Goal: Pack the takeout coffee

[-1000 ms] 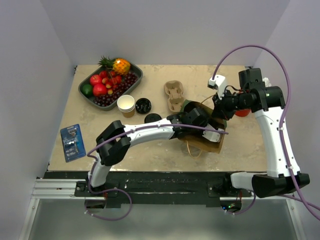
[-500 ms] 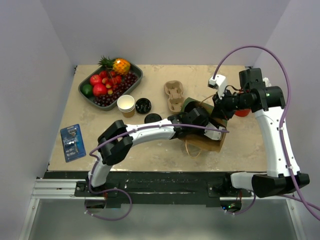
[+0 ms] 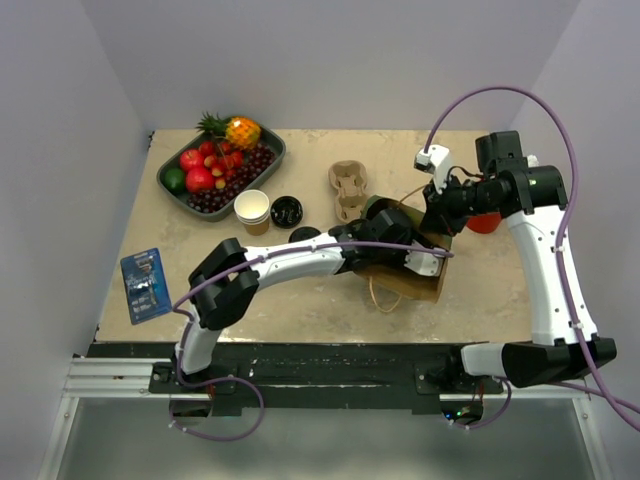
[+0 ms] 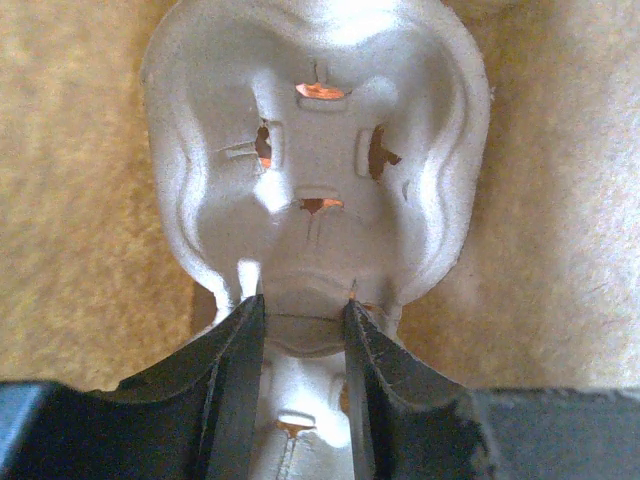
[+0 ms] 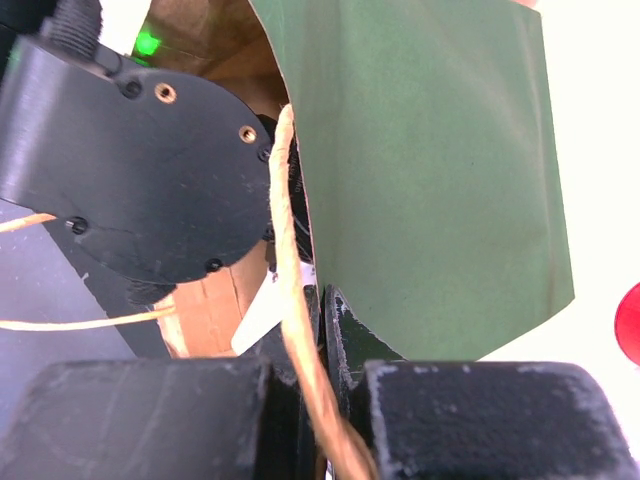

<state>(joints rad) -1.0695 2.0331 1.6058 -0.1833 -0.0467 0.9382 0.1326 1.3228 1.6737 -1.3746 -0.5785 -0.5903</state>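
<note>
Left gripper (image 4: 303,315) sits deep in the bag (image 3: 415,285), tan walls close on both sides, jaws pinching the middle ridge of a carrier (image 4: 320,150). Right gripper (image 5: 322,300) is pressed together on the bag's rim. From above, the bag hides the left fingers. Cups (image 3: 252,210) stand center-left, well apart from both grippers, lids (image 3: 286,211) just beside them.

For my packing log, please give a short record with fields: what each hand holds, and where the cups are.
left hand: shut on pale moulded-pulp cup carrier, inside the brown and green paper bag
right hand: shut on that bag's paper rim
cups: stacked tan paper cups on the table, outside the bag
lids: two round black plastic lids beside the cups, not fitted
</note>
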